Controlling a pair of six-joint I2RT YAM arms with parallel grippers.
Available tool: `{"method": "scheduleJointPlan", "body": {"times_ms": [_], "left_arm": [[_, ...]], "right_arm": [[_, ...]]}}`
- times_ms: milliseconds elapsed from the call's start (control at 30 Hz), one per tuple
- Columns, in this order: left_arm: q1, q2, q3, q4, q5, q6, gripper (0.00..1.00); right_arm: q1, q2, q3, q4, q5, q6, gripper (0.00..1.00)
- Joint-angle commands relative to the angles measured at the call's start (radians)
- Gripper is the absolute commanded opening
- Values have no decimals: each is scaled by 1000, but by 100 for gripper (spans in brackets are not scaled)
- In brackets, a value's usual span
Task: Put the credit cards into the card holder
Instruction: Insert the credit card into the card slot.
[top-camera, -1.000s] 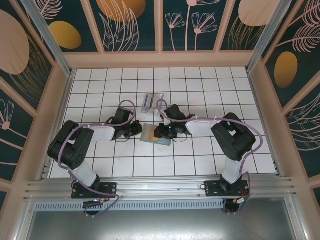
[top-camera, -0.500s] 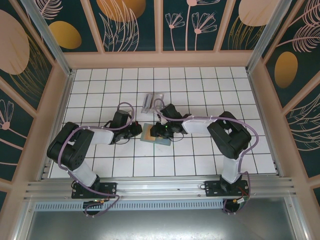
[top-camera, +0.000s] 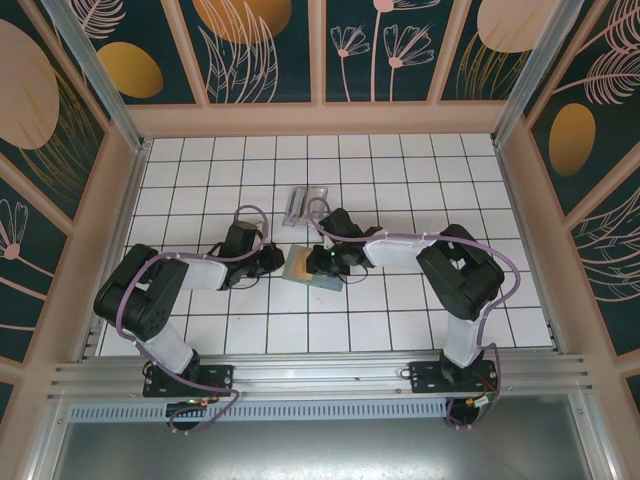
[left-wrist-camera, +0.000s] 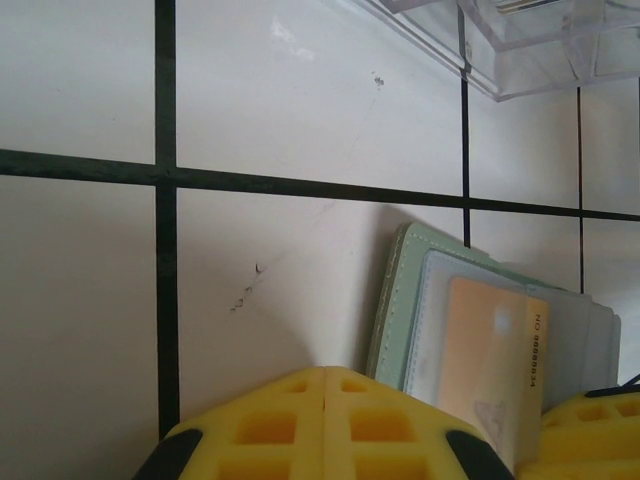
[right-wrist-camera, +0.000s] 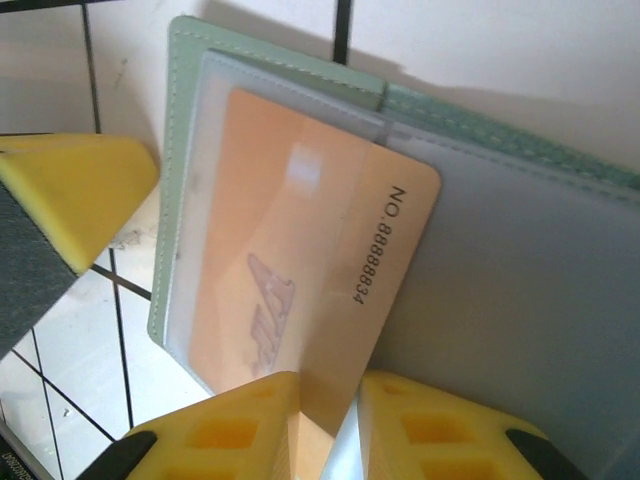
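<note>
Right jaws are part open at the orange card (right-wrist-camera: 290, 260). Its near short edge sits loosely between the two yellow pads (right-wrist-camera: 230, 425), and the rest of the card runs straight out ahead of them. Nearly all of it is already under the wallet's (right-wrist-camera: 182, 120) see-through slot, with the printed number showing through the plastic. The wallet lies open and flat on the bench (left-wrist-camera: 280, 110) right in front of those jaws, sage-green edge showing around the pale pockets.

Left jaws are pressed together with nothing between them; you can see the seam between the yellow pads (left-wrist-camera: 260, 425) closed tight. From there the wallet (left-wrist-camera: 392, 300) is just off to the right and slightly ahead, with the card (left-wrist-camera: 490, 340) visible inside it. Can't tell whether the left jaws touch the wallet's edge or just sit beside it.

From above, the wallet (top-camera: 305, 270) is between the two sets of jaws, and the clear box (top-camera: 305, 203) stands a little beyond them. It's ahead and to the right of the left jaws (left-wrist-camera: 520, 45).
</note>
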Motion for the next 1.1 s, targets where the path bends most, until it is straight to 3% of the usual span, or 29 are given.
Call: {"method": "scheduleJointPlan", "body": {"times_ms": [0, 433, 867, 967, 1067], "left_arm": [[-32, 64, -65, -104, 81, -35, 0], [-40, 70, -94, -59, 101, -61, 0], [-40, -21, -62, -160, -9, -39, 3], [-40, -24, -63, -144, -1, -41, 5], [-40, -13, -61, -129, 8, -47, 5]], "right_arm": [[15, 47, 54, -5, 18, -32, 22], [39, 93, 148, -47, 28, -84, 33], [38, -115, 31, -222, 155, -91, 46], [27, -182, -33, -207, 205, -57, 49], [-13, -205, -89, -165, 169, -21, 50]]}}
